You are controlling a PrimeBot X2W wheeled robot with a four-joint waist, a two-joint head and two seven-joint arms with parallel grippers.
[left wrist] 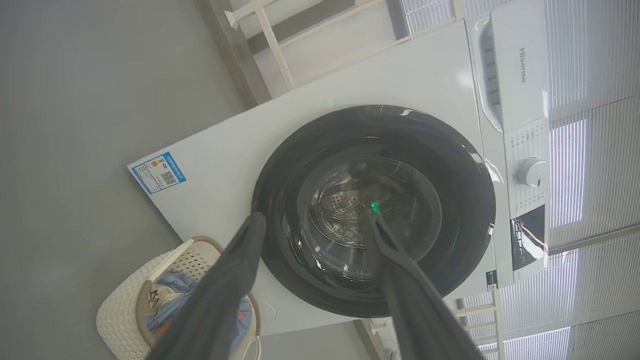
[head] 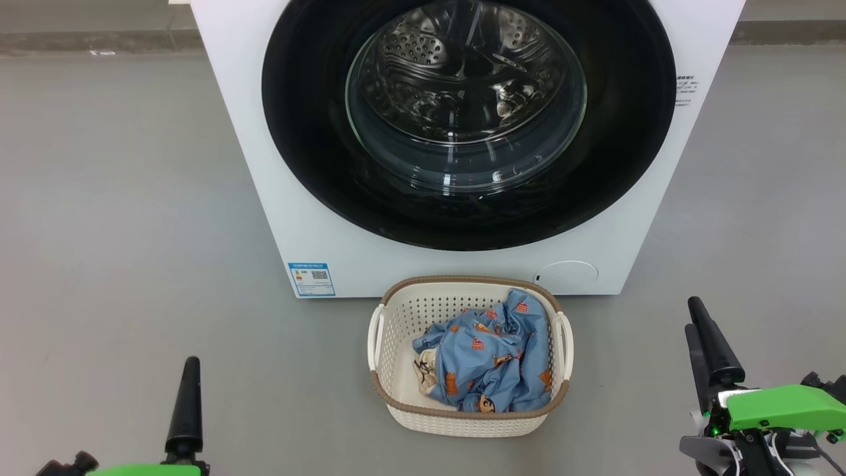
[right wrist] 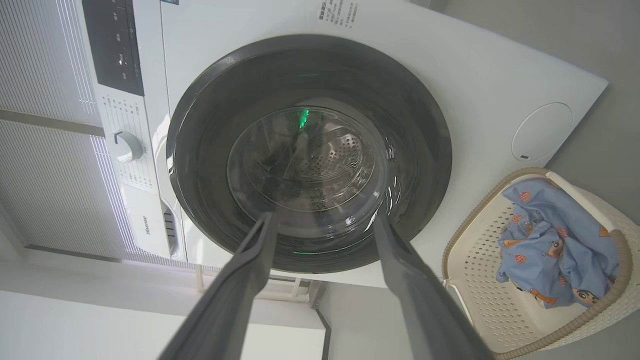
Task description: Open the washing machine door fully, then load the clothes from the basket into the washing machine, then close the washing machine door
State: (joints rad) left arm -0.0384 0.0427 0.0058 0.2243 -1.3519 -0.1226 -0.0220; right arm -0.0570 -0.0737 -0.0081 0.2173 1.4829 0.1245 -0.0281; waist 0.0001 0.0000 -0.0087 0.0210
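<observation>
Door (head: 466, 112) shut flush on the washer (head: 317, 258) takes up the upper centre of the head view, so the drum shows through its glass alone. Basket (head: 423, 307) stands on the floor just in front of the washer, lower centre, straight under the door. That is probably so each piece has a short lift to the drum. Clothes (head: 492, 350) lie bunched toward its right side, with a cream scrap at the heap's lower left.

Left gripper (left wrist: 315, 215) and right gripper (right wrist: 324, 219) sit at the lower corners of the head view, well apart from basket and washer. Both have jaws spread wide and hold nothing. Each wrist view frames the door between its fingers, which suggests the arms are lined up for the door first. Opening has not begun, so loading must wait.
</observation>
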